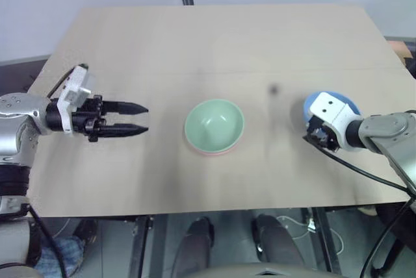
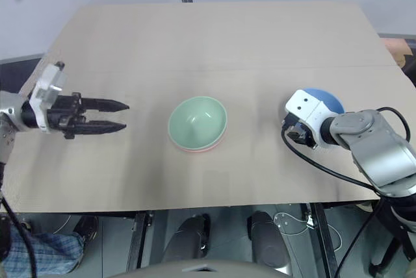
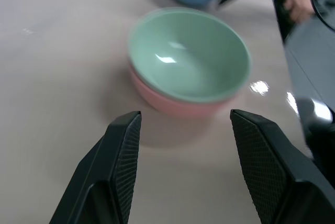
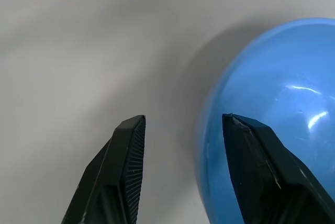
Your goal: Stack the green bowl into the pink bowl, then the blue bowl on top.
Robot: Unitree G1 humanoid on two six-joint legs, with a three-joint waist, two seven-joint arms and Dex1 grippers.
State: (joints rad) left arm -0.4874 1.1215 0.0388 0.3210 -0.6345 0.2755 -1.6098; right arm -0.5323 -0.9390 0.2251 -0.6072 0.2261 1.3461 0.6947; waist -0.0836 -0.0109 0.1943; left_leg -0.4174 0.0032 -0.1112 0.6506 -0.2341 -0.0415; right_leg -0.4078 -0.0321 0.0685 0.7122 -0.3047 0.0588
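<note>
Glossy round green bowl (image 1: 214,124) nested in smooth pink bowl (image 3: 172,103).

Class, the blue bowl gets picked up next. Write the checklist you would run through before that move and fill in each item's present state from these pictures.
1. Green bowl nested in pink bowl: ok.
2. Blue bowl free on the table, upright: ok.
3. Right tool open: ok.
4. One right finger over the blue bowl's rim: ok.
5. Left tool open, apart from the stack: ok.
6. Right tool touching the bowl: cannot tell.
</note>
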